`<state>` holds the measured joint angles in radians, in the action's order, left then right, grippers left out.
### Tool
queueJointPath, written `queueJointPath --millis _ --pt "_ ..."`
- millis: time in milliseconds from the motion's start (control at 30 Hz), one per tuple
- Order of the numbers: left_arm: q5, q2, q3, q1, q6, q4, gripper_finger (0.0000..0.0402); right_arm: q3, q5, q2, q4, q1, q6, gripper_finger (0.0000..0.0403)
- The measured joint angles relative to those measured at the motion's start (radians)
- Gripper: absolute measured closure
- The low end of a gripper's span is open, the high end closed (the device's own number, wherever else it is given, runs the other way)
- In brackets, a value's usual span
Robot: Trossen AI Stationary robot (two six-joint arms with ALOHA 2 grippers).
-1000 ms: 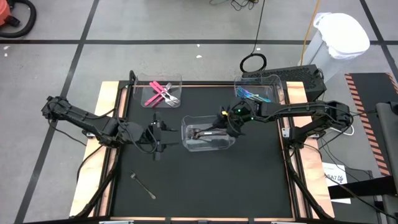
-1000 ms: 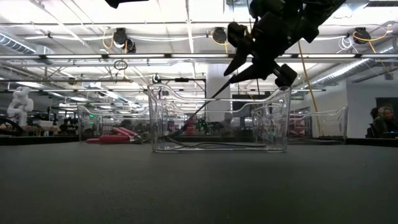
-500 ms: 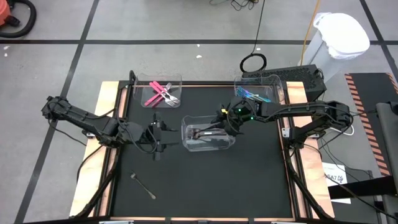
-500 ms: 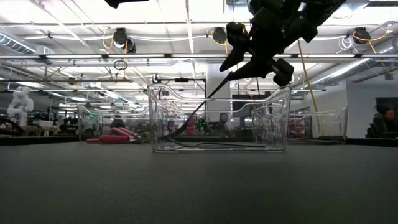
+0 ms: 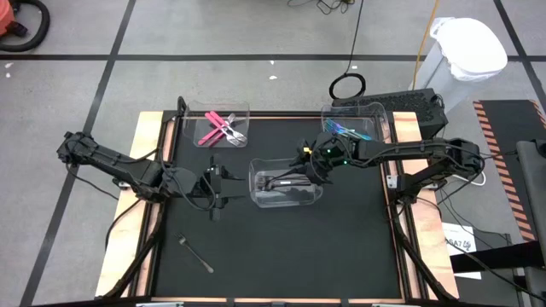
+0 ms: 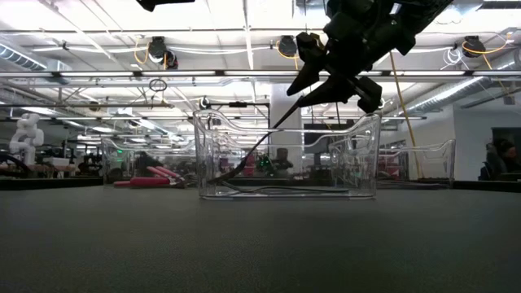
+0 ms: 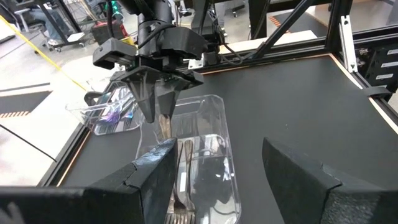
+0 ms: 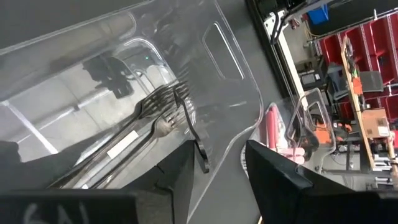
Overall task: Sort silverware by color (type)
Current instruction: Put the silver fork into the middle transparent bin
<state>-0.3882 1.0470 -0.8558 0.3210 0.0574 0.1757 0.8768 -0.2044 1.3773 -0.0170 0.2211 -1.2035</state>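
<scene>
1. Forks (image 8: pixel 146 118) of grey metal lay in the middle bin (image 5: pixel 286 202), sorted there by colour.
2. Right end effector (image 7: pixel 155 102) hovered over that bin, fingers spread, one fork (image 6: pixel 256 146) leaning beneath it.
3. Left end effector (image 5: pixel 217 185) waited beside the bin, spread.
4. A grey spoon (image 5: pixel 195 252) lay well apart, unsorted.

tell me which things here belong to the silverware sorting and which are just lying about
Job:
- grey metal forks in the middle clear bin
- pink-handled cutlery
- iridescent blue-teal cutlery
- lone grey metal utensil on the black mat
- right gripper
- left gripper

Lying about:
- white bagged waste bin
- black cable loop
</scene>
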Motion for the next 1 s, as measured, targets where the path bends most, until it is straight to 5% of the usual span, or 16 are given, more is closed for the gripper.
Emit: queueJointPath --millis 1000 --pt "0.0 0.0 0.0 0.0 0.001 0.018 0.0166 0.0 0.074 -0.156 -0.12 0.0 0.174 0.0263"
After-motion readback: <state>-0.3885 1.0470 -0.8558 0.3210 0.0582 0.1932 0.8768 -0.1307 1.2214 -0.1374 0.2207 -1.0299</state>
